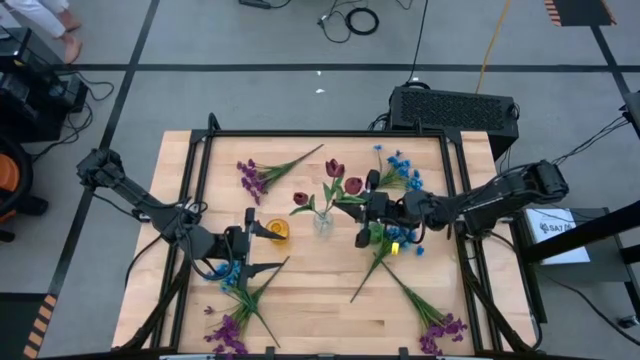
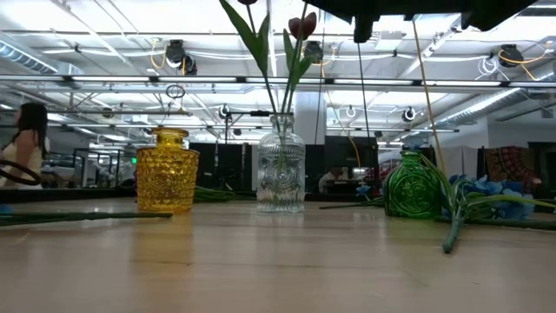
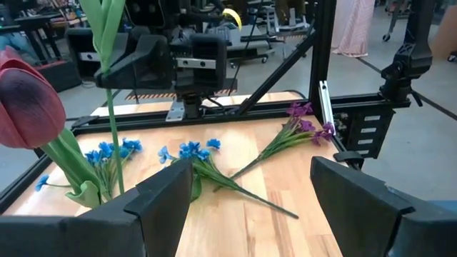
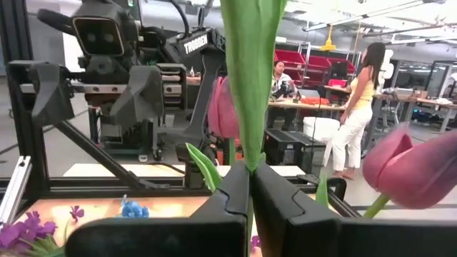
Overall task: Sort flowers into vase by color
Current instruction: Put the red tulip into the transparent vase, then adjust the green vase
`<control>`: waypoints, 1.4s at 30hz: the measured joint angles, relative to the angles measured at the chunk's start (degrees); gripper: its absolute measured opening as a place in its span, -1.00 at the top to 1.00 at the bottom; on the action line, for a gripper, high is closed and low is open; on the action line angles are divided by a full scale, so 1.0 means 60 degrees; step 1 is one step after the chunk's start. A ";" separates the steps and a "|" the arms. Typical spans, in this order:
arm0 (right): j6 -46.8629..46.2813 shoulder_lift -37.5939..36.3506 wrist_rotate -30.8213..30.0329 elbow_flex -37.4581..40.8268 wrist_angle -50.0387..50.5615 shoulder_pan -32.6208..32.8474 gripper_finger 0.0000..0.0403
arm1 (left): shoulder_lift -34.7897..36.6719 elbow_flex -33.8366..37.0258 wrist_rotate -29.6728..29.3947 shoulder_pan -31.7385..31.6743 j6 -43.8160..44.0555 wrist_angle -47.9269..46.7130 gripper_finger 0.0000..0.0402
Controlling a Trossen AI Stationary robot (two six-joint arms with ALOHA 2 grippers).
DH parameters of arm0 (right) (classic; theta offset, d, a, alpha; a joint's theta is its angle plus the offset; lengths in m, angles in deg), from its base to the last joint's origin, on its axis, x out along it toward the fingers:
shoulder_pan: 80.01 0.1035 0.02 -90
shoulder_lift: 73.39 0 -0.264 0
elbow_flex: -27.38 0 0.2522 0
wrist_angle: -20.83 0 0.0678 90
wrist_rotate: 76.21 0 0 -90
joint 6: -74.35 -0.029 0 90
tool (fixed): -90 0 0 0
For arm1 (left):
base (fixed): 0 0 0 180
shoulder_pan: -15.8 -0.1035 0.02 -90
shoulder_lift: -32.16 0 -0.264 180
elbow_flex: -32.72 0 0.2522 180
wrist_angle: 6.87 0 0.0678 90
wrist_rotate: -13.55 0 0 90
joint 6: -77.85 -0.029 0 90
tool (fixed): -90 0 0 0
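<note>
Three dark red tulips [image 1: 335,168] rise from the clear vase [image 1: 323,222] at mid-table, their stems standing in it [image 2: 281,165]. A yellow vase [image 1: 278,229] is to its left, a green vase [image 1: 377,232] to its right. My right gripper [image 1: 366,207] hovers right of the clear vase, shut on a tulip's green leaf. My left gripper [image 1: 256,240] stands open, raised beside the yellow vase, with nothing between its fingers [image 3: 246,207]. Blue sprigs [image 1: 400,172] and purple sprigs [image 1: 255,178] lie flat on the table. My right gripper pinches a tulip's long green leaf [image 4: 250,153] between its two fingers [image 4: 214,207]. The fingers come in about level from the table's right side and lie across the leaf, which stands upright. A dark red blossom [image 4: 225,107] shows just behind it. The leaf runs down toward the clear vase.
More sprigs lie near the front: purple at the near left [image 1: 228,330] and near right [image 1: 440,330], blue by the left gripper [image 1: 230,275] and beside the green vase [image 1: 405,240]. A black frame [image 1: 200,160] borders the table. People stand in the room beyond [image 4: 357,107].
</note>
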 joint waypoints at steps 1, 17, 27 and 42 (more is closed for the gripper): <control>-0.0003 0.0049 0.0001 0.0000 -0.0036 -0.0017 1.00 | 0.0000 0.0004 0.0000 0.0000 0.0000 0.0000 -0.44; -0.0245 0.0162 0.0220 0.0004 0.0360 -0.0084 0.75 | 0.0000 0.0004 -0.0003 0.0000 -0.0007 0.0004 -0.44; -0.1048 -0.0097 0.0242 0.0004 0.1208 -0.0081 0.31 | 0.0000 0.0004 0.0000 0.0002 -0.0007 -0.0146 -0.44; -0.2514 -0.2793 0.0255 0.0004 0.5526 0.0001 -0.24 | 0.0000 0.0004 -0.0066 0.0000 -0.0007 -0.0431 -0.44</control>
